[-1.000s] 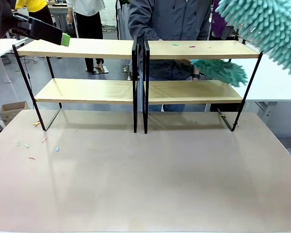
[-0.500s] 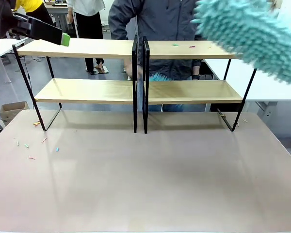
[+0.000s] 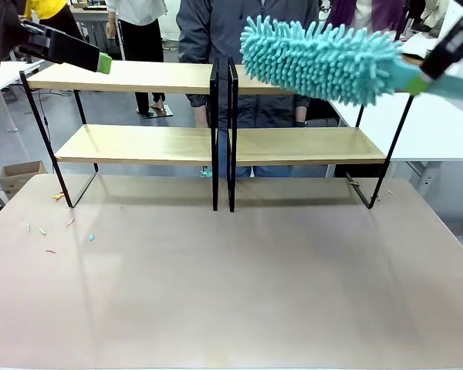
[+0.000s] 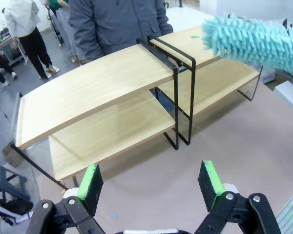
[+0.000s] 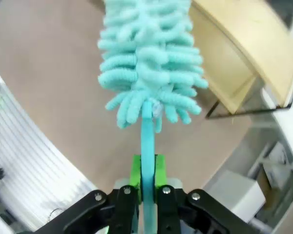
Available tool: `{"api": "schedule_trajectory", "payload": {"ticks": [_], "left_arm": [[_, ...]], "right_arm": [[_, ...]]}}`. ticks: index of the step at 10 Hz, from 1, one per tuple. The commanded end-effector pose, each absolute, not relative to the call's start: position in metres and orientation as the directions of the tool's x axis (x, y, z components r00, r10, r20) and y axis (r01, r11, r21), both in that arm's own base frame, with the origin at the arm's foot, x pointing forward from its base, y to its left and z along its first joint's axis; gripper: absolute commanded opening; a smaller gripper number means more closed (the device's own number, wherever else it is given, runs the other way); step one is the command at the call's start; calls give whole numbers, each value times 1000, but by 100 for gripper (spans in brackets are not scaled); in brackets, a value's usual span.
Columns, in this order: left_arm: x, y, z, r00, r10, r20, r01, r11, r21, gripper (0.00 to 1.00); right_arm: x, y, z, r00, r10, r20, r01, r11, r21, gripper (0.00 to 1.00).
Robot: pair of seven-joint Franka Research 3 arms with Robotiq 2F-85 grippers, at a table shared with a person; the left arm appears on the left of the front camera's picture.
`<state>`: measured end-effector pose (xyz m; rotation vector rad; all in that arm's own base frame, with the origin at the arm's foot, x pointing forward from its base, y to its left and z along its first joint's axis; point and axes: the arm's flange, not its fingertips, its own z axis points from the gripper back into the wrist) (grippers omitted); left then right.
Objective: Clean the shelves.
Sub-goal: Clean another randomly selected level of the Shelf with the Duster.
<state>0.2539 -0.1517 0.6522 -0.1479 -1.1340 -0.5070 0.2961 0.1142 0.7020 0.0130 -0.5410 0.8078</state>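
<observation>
Two matching racks stand side by side: the left shelf [image 3: 131, 76] and the right shelf [image 3: 309, 145], black frames with light-wood boards, also seen from above as left shelf [image 4: 93, 85] and right shelf [image 4: 224, 78]. My right gripper [image 3: 430, 68] is shut on the handle of a fluffy teal duster [image 3: 316, 60], whose head is in the air above the right rack's top board. The wrist view shows the right gripper [image 5: 147, 170] clamping the duster [image 5: 149, 58] handle. My left gripper [image 4: 151, 178] is open, hovering above the left rack's near end; a green-padded finger [image 3: 103, 62] shows at the top left.
A person in a dark jacket [image 3: 247, 23] stands behind the racks. Small coloured scraps [image 3: 54, 231] lie on the tan table [image 3: 231, 285] at the left. A cardboard box [image 3: 19, 173] sits on the floor at the left. A white table [image 3: 440, 131] is at the right.
The duster in my right gripper swept leftward and slightly up, over the right rack's top board. The person's teal duster behind the lower board has gone from sight. My left gripper has not moved.
</observation>
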Motion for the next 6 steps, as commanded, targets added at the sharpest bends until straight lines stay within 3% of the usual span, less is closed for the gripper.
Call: {"api": "schedule_trajectory", "payload": {"ticks": [1, 2, 3, 6], "left_arm": [[253, -151, 649, 318, -310, 896, 456, 878, 142, 100], [253, -151, 649, 318, -310, 896, 456, 878, 142, 100], [253, -151, 649, 318, -310, 896, 456, 878, 142, 100], [253, -151, 649, 318, -310, 896, 456, 878, 142, 100]], "right_arm": [[277, 117, 694, 631, 633, 449, -634, 754, -171, 12], [296, 114, 702, 563, 683, 465, -690, 699, -191, 12], [313, 110, 702, 704, 448, 551, -487, 869, -86, 12], [380, 165, 722, 861, 158, 484, -245, 962, 121, 12]]}}
